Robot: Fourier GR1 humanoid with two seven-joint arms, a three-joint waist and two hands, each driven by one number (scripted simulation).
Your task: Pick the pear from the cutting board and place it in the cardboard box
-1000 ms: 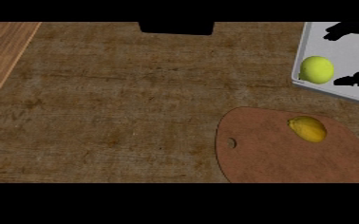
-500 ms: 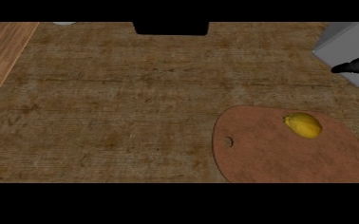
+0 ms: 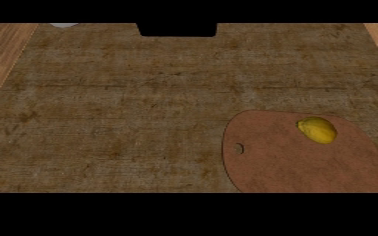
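Seeing the pear (image 3: 317, 130) lying on the cutting board (image 3: 288, 165), near its upper right edge, at the lower right of the brown counter (image 3: 125, 100). Neither hand shows in my head view, so I can't tell their state.

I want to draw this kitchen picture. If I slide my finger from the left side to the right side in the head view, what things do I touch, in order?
Light wood strip at the left edge → brown counter top → cutting board → small hole in the cutting board → yellow pear lying on the board. No hand shows.
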